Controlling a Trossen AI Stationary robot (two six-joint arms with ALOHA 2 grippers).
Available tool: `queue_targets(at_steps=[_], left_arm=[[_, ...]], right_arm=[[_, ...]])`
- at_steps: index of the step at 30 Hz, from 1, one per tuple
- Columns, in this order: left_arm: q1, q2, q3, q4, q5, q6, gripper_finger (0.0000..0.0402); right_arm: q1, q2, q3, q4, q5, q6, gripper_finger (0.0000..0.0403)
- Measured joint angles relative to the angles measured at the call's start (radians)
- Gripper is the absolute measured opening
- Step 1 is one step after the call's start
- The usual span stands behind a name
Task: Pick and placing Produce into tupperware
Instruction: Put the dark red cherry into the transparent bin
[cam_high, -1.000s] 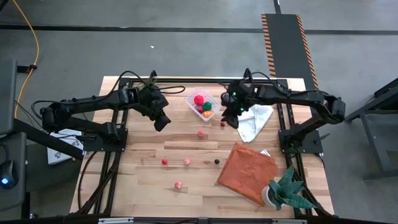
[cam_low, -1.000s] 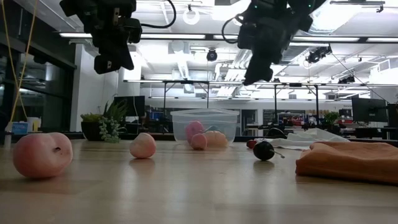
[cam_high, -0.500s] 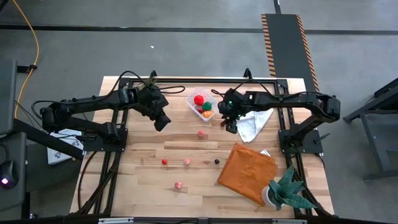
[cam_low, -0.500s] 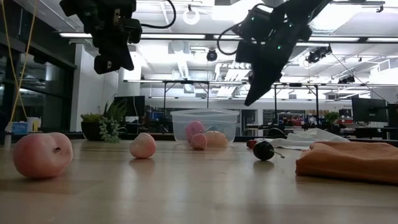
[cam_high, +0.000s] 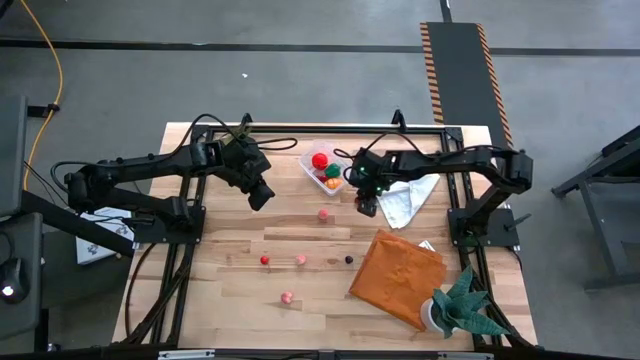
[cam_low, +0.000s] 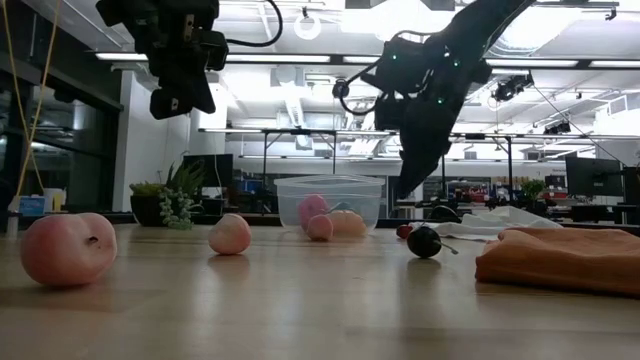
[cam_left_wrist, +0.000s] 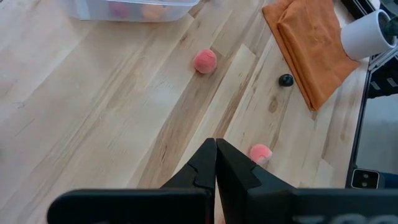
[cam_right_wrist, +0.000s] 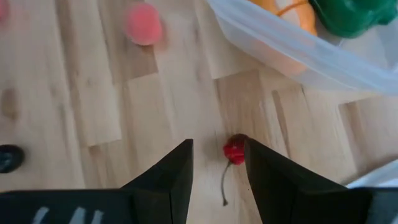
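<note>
Right gripper (cam_right_wrist: 214, 155): jaws spread, empty, above small red cherry w/ stem (cam_right_wrist: 234, 151), beside clear plastic rectangular container (cam_high: 325, 167). Left gripper (cam_left_wrist: 216, 152): jaws pressed together, raised over wooden table (cam_high: 230, 290).

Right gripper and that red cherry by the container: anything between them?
No. In the right wrist view the open right gripper hangs right above the cherry; only bare table shows between.

wood table (cam_high: 230, 290): tupperware (cam_high: 325, 170), scattered produce (cam_high: 287, 297), white cloth (cam_high: 408, 195), orange cloth (cam_high: 395, 275), potted plant (cam_high: 462, 308)
</note>
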Motion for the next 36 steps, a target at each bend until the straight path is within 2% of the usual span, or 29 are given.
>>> queue_targets(at_steps=[19,29,36], left_arm=[[0.0,0.0,0.0,0.0,0.001,0.0,0.0001],[0.0,0.0,0.0,0.0,0.009,-0.001,0.0001],[0.0,0.0,0.0,-0.001,0.012,-0.001,0.0001]], right_arm=[[-0.061,0.015,0.0,0.01,0.041,0.199,0.0133],[-0.052,0.09,0.0,0.006,0.033,0.224,0.0133],[-0.051,0.097,0.0,0.015,0.01,0.223,0.0133]])
